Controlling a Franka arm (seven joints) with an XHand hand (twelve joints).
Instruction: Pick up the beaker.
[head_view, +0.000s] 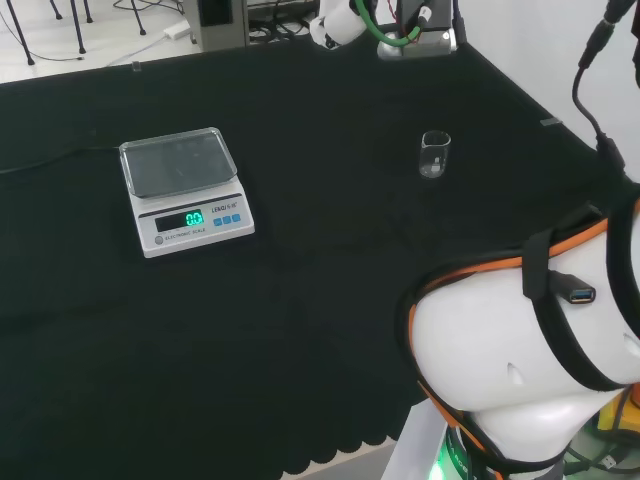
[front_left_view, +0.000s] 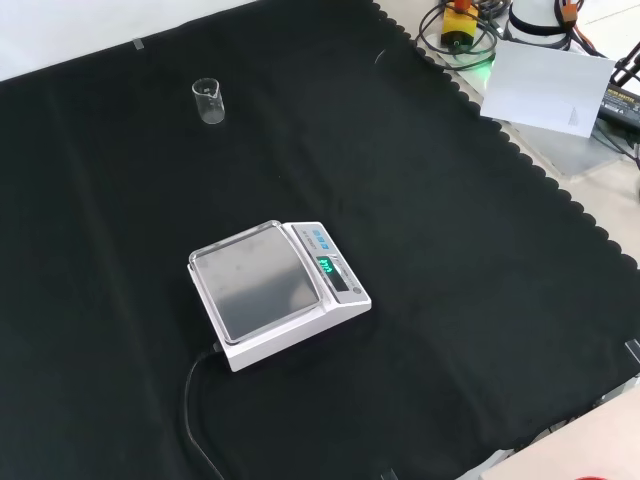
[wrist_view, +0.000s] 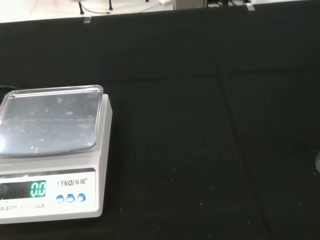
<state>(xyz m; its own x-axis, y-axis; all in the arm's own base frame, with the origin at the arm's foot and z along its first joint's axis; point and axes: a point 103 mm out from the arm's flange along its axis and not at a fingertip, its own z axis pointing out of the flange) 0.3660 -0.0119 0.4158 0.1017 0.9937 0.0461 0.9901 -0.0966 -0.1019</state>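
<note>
Plainly a start state: fingers can't be judged, open or curled, so places relative to them can't be fixed; what follows is placed by the views instead.

Head view, left to right: scale (head_view: 185, 190), white body, clear tray on top, lit green display, sits on the black cloth (head_view: 300, 330). Well apart to its right stands the beaker (head_view: 434, 154), upright, alone, nothing touching it. Further right, the arm's own white links (head_view: 520, 350), low and near the camera.

Front view, left to right: beaker at upper left near the cloth's far side, scale mid-frame with a dark cord trailing off it.

Wrist view: scale close up, bare cloth beside it.

Handling, as judgement: small clear vessel, likely light and rigid, smooth-walled so apt to slip; fragile if glass. It could tip from a sideways nudge since it seems empty. Best hold is around the mid wall, thumb opposite fingers, below the rim.

Looks: short cylinder, transparent, flared lip, thicker base catching light, faint markings too small to read. Contents appear none.
</note>
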